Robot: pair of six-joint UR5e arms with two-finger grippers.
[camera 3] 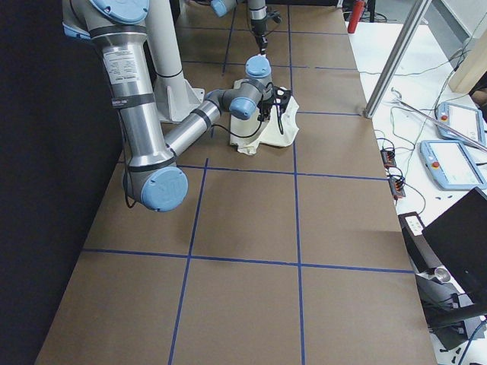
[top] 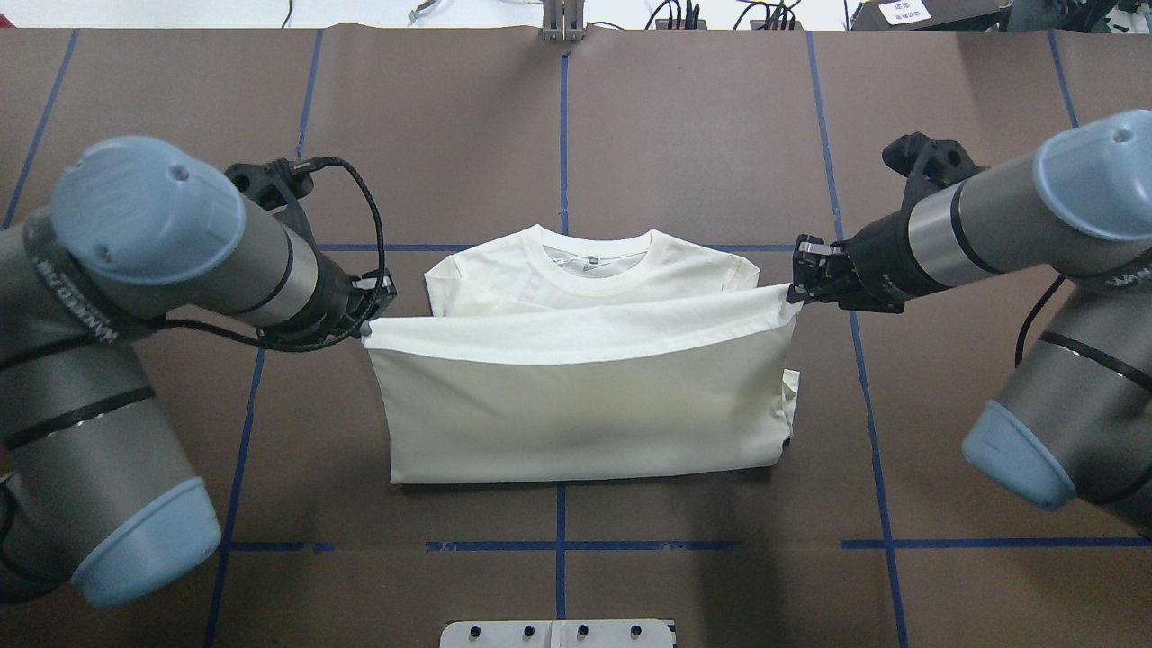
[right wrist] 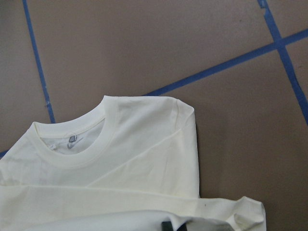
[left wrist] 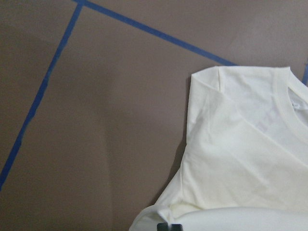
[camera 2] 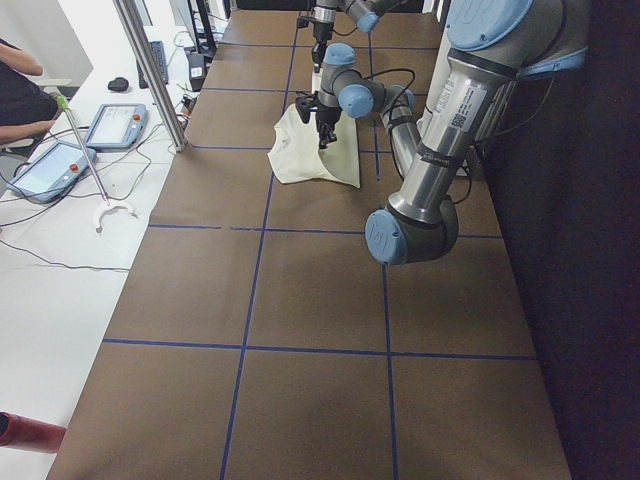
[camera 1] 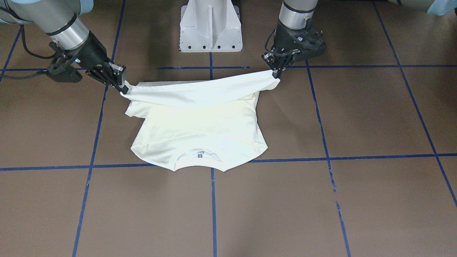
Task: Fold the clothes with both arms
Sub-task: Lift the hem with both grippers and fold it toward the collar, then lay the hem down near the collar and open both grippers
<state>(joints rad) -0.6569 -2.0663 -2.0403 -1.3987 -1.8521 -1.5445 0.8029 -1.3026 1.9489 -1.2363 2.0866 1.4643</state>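
Note:
The cream-white T-shirt lies plain front up in the middle of the brown table, with the sleeves folded in and the collar at the far side from the robot. My left gripper is shut on the hem's left corner. My right gripper is shut on the hem's right corner. The hem is lifted and stretched taut between them over the shirt's body. In the front-facing view the left gripper is on the right and the right gripper on the left. The print is hidden.
The white pedestal base stands at the robot's side of the table. Blue tape lines cross the brown surface. A metal post and tablets stand off the table's far edge.

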